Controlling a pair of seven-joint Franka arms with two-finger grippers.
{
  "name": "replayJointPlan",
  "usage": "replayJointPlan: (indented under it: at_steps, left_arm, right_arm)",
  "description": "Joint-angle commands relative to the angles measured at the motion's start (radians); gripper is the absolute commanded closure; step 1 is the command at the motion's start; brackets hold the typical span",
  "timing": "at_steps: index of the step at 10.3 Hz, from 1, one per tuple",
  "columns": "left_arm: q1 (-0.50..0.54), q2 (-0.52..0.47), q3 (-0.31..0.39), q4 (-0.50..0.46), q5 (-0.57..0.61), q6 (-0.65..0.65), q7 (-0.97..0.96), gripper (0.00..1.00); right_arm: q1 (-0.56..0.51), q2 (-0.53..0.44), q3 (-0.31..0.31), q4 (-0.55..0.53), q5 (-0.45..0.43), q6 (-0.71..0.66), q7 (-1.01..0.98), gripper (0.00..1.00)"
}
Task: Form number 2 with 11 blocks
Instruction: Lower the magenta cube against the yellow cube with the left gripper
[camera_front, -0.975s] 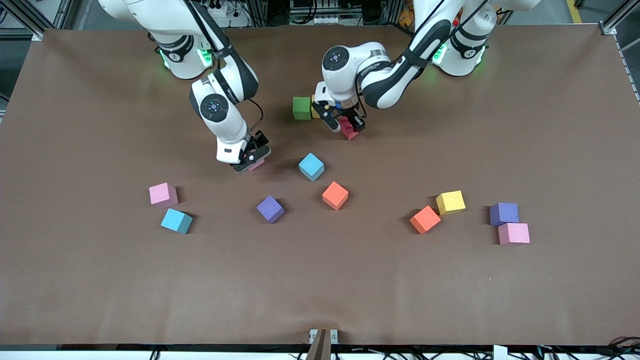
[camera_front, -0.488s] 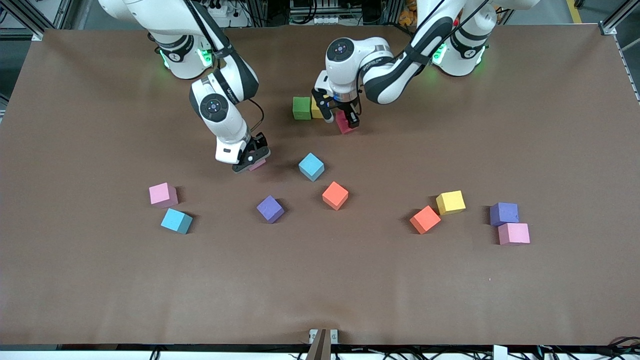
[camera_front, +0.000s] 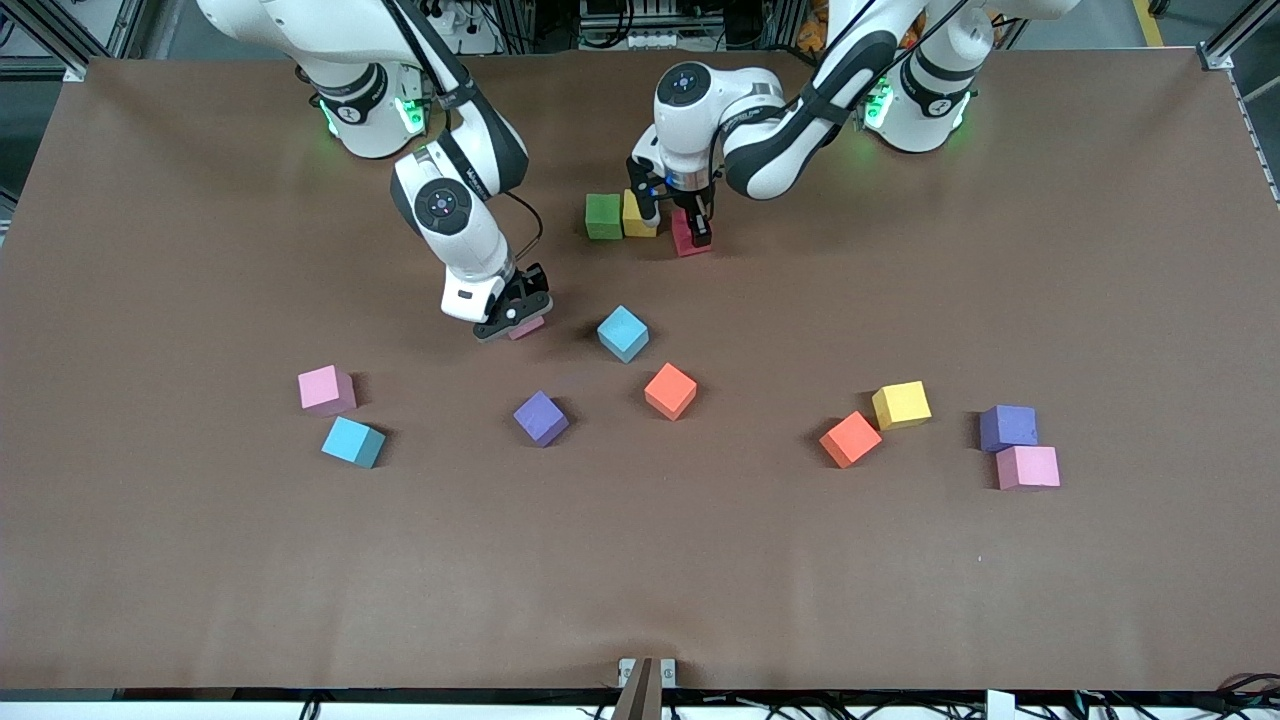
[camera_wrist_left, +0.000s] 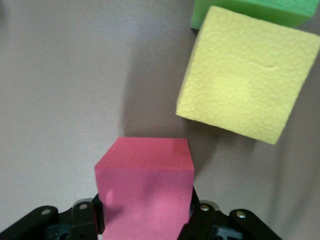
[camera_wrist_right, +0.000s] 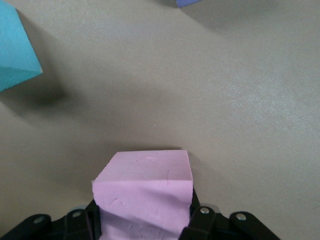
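Blocks lie scattered over the brown table (camera_front: 1100, 250). Two of them, a green block (camera_front: 603, 216) and a yellow block (camera_front: 636, 214), sit touching in a row near the robots' bases. At about 4 o'clock from the yellow one, the left gripper (camera_front: 679, 222) pinches a red block (camera_front: 688, 240) between its fingers; in the left wrist view the red block (camera_wrist_left: 145, 185) is clamped at its sides and stands apart from the yellow block (camera_wrist_left: 245, 75), a strip of bare table between them, with the green block (camera_wrist_left: 250, 12) just past the yellow.

The right gripper (camera_front: 512, 315) is pressed onto a pink block (camera_front: 526, 327), held squarely between both fingers in the right wrist view (camera_wrist_right: 145, 192). At 3 o'clock from it lies a blue block (camera_front: 623, 333), turned cornerwise; an orange block (camera_front: 670, 391) and a purple block (camera_front: 541, 418) lie nearer the camera.

Toward the right arm's end sit another pink block (camera_front: 326, 390) and a second blue block (camera_front: 352, 442), close together. Toward the left arm's end are an orange block (camera_front: 850, 439) beside a yellow block (camera_front: 901, 405), then a purple block (camera_front: 1007, 427) touching a pink block (camera_front: 1027, 467).

All are matte foam cubes of one size.
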Motion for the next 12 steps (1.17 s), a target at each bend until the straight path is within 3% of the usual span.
replayJointPlan:
  at_steps: [1, 7, 12]
  left_arm:
    - [0.017, -0.025, -0.013, -0.042, 0.024, 0.047, 0.052, 0.66]
    - [0.011, -0.005, -0.061, -0.044, 0.024, 0.048, 0.1, 0.66]
    - [0.008, 0.027, -0.061, -0.019, 0.024, 0.048, 0.146, 0.66]
  right_arm:
    - [0.02, -0.016, -0.003, 0.005, 0.003, -0.002, 0.073, 1.0]
    - [0.019, -0.013, -0.003, 0.036, 0.003, -0.013, 0.075, 1.0]
    - [0.019, -0.015, -0.005, 0.037, 0.003, -0.013, 0.075, 1.0]
